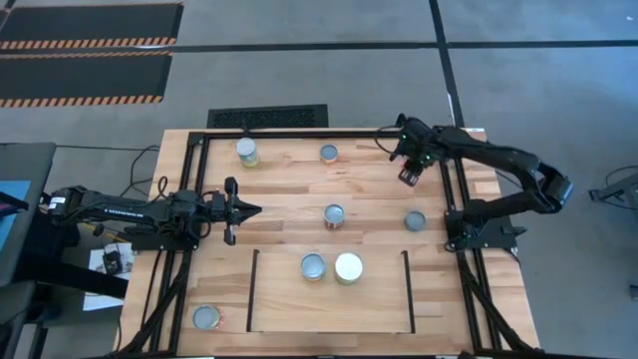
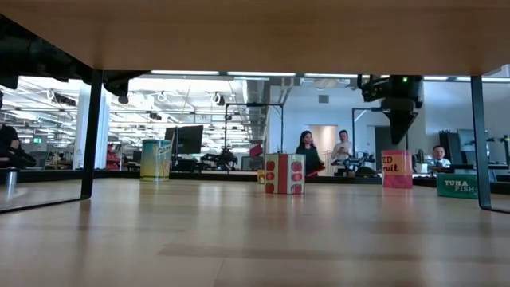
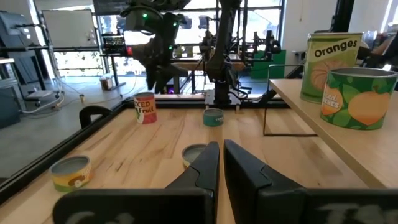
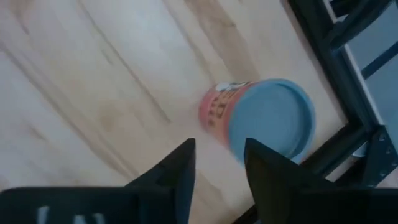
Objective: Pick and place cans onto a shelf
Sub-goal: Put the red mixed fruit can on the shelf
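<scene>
My right gripper (image 1: 408,178) hangs open at the table's far right, above a red-labelled can (image 4: 261,118) that stands on its base and touches nothing else; the low view shows the gripper (image 2: 397,127) clear of that can (image 2: 396,169). My left gripper (image 1: 254,209) is shut and empty, raised over the table's left side and pointing right. The shelf (image 1: 329,304) lies at the near middle with a silver-topped can (image 1: 313,265) and a white-topped can (image 1: 349,267) standing on it. Other cans stand at the far left (image 1: 246,152), far middle (image 1: 329,153), centre (image 1: 334,215), right (image 1: 415,220) and near left (image 1: 206,317).
A black tubular frame (image 1: 189,170) runs around the table's edges, close to the red can (image 4: 336,149) on the right. People stand in the room beyond the table (image 2: 307,151). Bare wood lies between the centre can and the left gripper.
</scene>
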Available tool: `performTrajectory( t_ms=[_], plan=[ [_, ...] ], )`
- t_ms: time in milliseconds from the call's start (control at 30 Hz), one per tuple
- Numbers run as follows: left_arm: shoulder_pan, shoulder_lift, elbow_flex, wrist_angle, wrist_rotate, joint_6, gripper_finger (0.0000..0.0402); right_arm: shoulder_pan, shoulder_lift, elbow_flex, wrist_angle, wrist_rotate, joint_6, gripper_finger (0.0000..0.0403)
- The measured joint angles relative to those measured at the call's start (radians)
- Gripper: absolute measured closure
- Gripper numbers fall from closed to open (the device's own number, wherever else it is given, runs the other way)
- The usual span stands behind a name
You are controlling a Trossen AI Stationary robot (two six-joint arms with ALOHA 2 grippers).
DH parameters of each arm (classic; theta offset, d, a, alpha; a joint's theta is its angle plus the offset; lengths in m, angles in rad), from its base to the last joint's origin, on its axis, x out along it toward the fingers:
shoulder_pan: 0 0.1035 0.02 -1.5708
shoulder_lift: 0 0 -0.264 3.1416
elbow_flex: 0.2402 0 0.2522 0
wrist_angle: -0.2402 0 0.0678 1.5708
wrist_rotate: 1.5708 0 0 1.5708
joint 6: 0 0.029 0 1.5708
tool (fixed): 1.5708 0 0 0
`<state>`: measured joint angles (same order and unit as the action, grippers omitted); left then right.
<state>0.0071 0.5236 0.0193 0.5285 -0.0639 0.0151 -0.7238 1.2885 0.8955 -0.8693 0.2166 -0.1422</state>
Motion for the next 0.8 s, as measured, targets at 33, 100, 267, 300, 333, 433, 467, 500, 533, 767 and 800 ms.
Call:
performTrajectory(
  t_ms=[33, 100, 267, 300, 333, 433, 467, 500, 533, 767, 800],
  plan=[
    [0.0, 0.0, 0.0, 0.0, 0.0, 0.0, 0.0388, -0.008, 0.008, 0.0, 0.008, 0.0, -0.013, 0.0232],
    [0.0, 0.0, 0.0, 0.0, 0.0, 0.0, 0.0388, -0.027, 0.021, 0.0, 0.029, 0.0, -0.029, 0.0225],
    [0.0, 0.0, 0.0, 0.0, 0.0, 0.0, 0.0388, -0.081, 0.074, 0.0, 0.07, 0.003, -0.065, 0.0226],
    [0.0, 0.0, 0.0, 0.0, 0.0, 0.0, 0.0388, -0.09, 0.087, 0.0, 0.076, 0.003, -0.07, 0.0229],
    [0.0, 0.0, 0.0, 0.0, 0.0, 0.0, 0.0388, -0.096, 0.099, 0.0, 0.078, 0.003, -0.075, 0.0232],
    [0.0, 0.0, 0.0, 0.0, 0.0, 0.0, 0.0388, -0.112, 0.128, 0.001, 0.082, 0.003, -0.08, 0.0243],
    [0.0, 0.0, 0.0, 0.0, 0.0, 0.0, 0.0388, -0.112, 0.134, 0.002, 0.082, 0.004, -0.087, 0.0249],
    [0.0, 0.0, 0.0, 0.0, 0.0, 0.0, 0.0388, -0.111, 0.137, 0.003, 0.081, 0.006, -0.092, 0.0256],
    [0.0, 0.0, 0.0, -0.001, 0.0, 0.0, 0.0388, -0.107, 0.138, 0.003, 0.078, 0.007, -0.098, 0.0265],
    [0.0, 0.0, 0.0, -0.001, 0.0, 0.0, 0.0388, -0.06, 0.099, 0.001, 0.02, -0.023, -0.136, 0.0372],
    [0.0, 0.0, 0.0, -0.001, 0.0, 0.0, 0.0388, -0.052, 0.088, 0.002, 0.0, -0.039, -0.136, 0.0385]
  ],
)
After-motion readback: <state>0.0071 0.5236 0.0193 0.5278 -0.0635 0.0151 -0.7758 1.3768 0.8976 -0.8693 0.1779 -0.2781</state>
